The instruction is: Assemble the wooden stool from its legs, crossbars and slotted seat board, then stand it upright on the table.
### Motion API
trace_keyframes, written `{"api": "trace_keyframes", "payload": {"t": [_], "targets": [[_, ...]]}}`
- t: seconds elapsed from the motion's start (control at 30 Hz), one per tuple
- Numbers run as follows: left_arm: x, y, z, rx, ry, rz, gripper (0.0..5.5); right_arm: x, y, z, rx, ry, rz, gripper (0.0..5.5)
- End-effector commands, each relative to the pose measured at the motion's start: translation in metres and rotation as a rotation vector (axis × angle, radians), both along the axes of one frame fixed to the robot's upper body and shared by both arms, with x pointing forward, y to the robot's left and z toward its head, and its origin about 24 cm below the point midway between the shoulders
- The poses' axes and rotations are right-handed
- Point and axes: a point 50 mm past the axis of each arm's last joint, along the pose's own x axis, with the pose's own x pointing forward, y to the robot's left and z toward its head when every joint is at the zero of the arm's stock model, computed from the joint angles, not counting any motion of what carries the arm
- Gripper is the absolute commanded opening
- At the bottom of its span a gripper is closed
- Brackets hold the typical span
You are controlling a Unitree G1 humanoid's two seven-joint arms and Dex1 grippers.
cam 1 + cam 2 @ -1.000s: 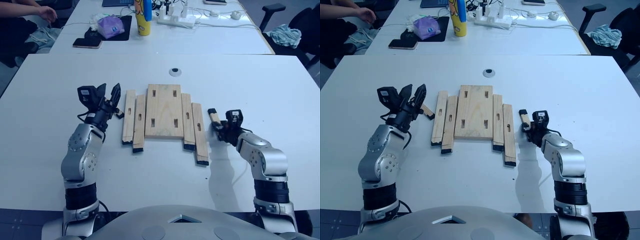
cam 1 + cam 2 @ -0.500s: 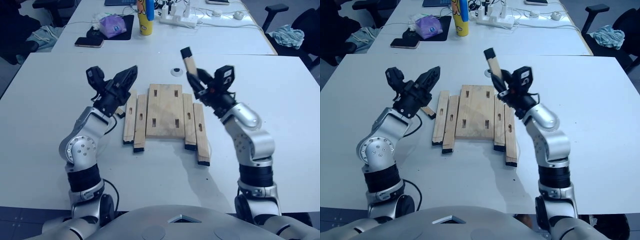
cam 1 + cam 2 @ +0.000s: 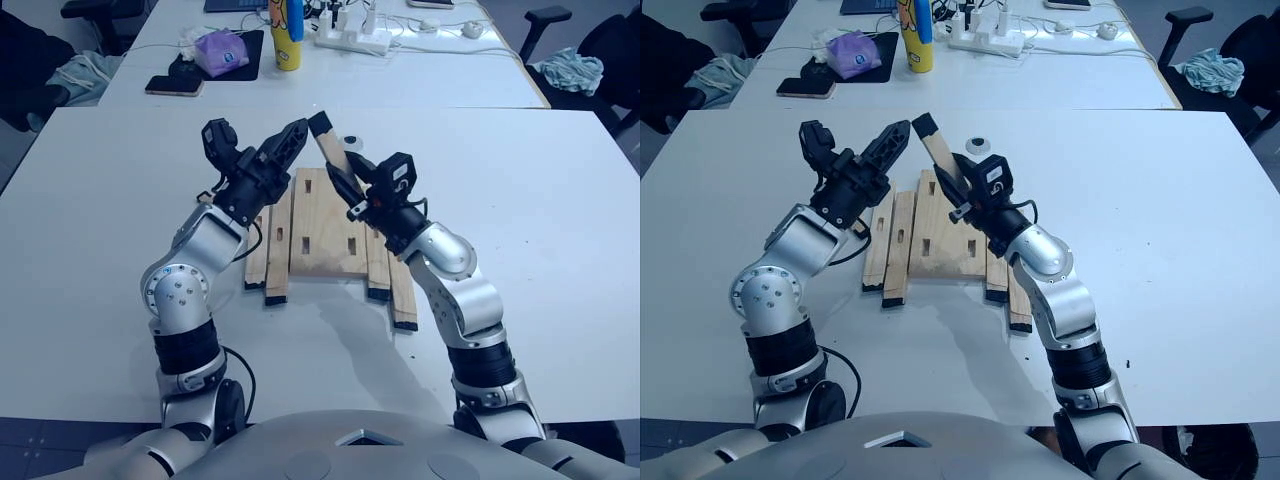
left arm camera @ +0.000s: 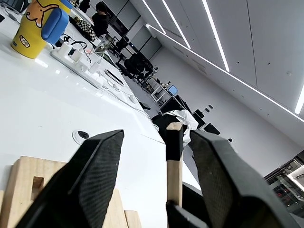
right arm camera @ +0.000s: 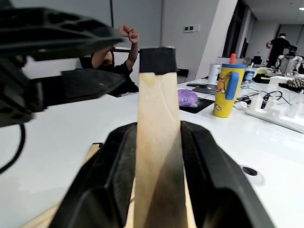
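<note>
Right gripper (image 3: 350,190) clamped on crossbar (image 3: 330,148)

Held by its near end above seat board (image 3: 315,240), flat on table (image 3: 100,200); long axis tilts up and away. Left gripper (image 3: 278,150), fingers (image 4: 95,175) wide apart, flanks its black far tip, apparently untouched.

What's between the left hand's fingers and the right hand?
Only the black-capped crossbar, clamped in the right hand; the left wrist view shows it framed by the open fingers of the left hand.

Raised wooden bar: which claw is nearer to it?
Right. The right claw is shut on the wooden bar at its lower part; the left claw hangs open beside its black-capped top.
</note>
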Motion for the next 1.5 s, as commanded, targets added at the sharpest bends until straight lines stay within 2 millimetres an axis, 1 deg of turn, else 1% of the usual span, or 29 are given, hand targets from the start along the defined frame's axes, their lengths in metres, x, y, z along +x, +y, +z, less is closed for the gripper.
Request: {"api": "trace_keyframes", "payload": {"t": [0.03,0.3,0.53,0.73,1.03,1.13,1.23,1.27,1.33,1.37,1.5], "targets": [[0.002,-0.003,0.005,-0.037,0.000,-0.002,2.59,-0.003,0.004,0.000,-0.013,-0.021,0.015,1.33],[0.003,-0.003,0.001,-0.045,0.023,-0.028,2.59,-0.006,0.009,0.000,-0.008,-0.031,0.048,1.33],[0.000,-0.004,-0.006,-0.018,0.053,-0.072,2.59,-0.009,0.011,0.001,0.009,-0.027,0.078,1.33],[0.000,0.000,-0.007,-0.006,0.056,-0.069,1.87,-0.009,0.009,0.002,0.024,-0.011,0.091,1.33],[-0.002,0.002,-0.006,0.004,0.046,-0.086,0.52,-0.005,0.006,0.003,0.056,0.023,0.097,1.33],[-0.002,0.004,-0.007,0.003,0.042,-0.086,0.45,-0.004,0.004,0.001,0.094,0.064,0.110,1.33],[-0.003,0.006,-0.008,0.011,0.041,-0.067,0.45,-0.004,0.002,-0.001,0.080,0.081,0.121,1.33],[-0.002,0.008,-0.009,0.017,0.040,-0.055,0.45,-0.003,0.001,-0.002,0.071,0.084,0.123,1.69],[-0.001,0.011,-0.010,0.030,0.034,-0.021,0.45,-0.002,-0.001,-0.005,0.038,0.093,0.122,1.88],[-0.001,0.013,-0.010,0.038,0.027,-0.006,0.45,-0.001,-0.002,-0.007,0.015,0.100,0.120,2.09],[0.000,0.021,-0.012,0.063,0.006,0.083,0.45,0.001,-0.007,-0.012,-0.022,0.113,0.115,2.12]]}}
